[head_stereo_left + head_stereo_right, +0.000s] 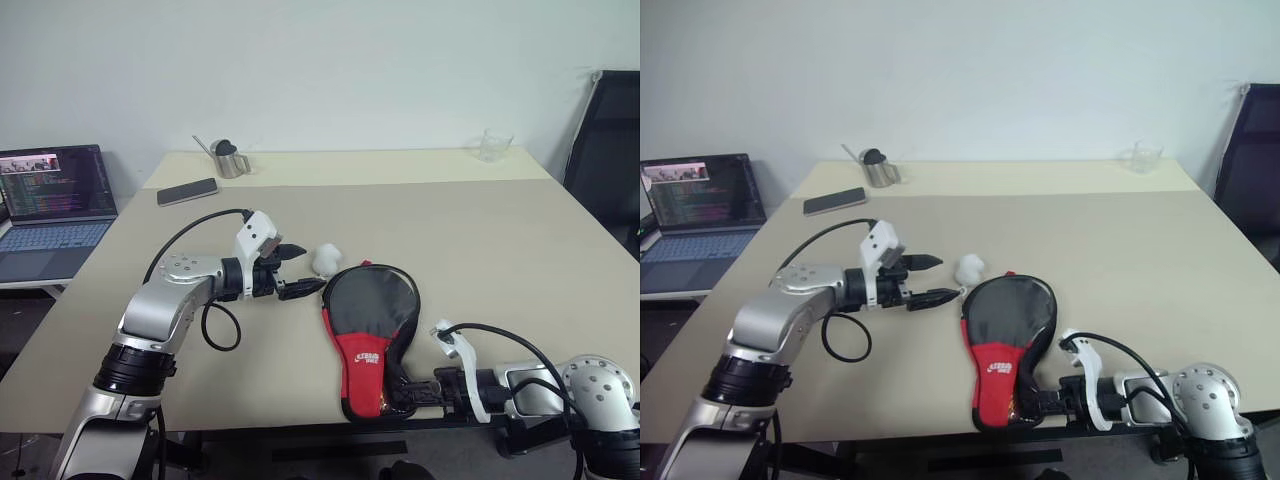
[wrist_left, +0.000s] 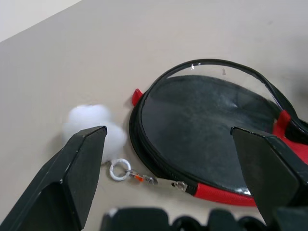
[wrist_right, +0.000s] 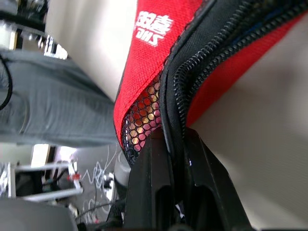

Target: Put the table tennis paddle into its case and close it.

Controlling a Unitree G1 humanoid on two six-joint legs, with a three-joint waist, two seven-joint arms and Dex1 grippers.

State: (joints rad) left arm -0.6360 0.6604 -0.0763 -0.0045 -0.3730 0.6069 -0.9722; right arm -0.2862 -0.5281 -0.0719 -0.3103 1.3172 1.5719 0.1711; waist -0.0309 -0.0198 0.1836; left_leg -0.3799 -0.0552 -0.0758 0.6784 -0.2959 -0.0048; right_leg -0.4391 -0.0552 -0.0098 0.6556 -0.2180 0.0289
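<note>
Case (image 1: 368, 335) narrow end pinched in right claw (image 1: 412, 391).

Case (image 1: 368, 335): woven cloth w/ mesh panel, matt; table (image 1: 500, 230) smooth matt; cup (image 1: 230, 158) shiny metal.

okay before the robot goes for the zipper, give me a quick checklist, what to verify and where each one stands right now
1. Right gripper shut on the case at its narrow red end: ok.
2. Left gripper open: ok.
3. Zipper pull, with its white pom-pom, lies between the left fingers: not yet.
4. Zipper closed around the case: not ok, the rim gapes.
5. Table tennis paddle fully inside: cannot tell.
</note>
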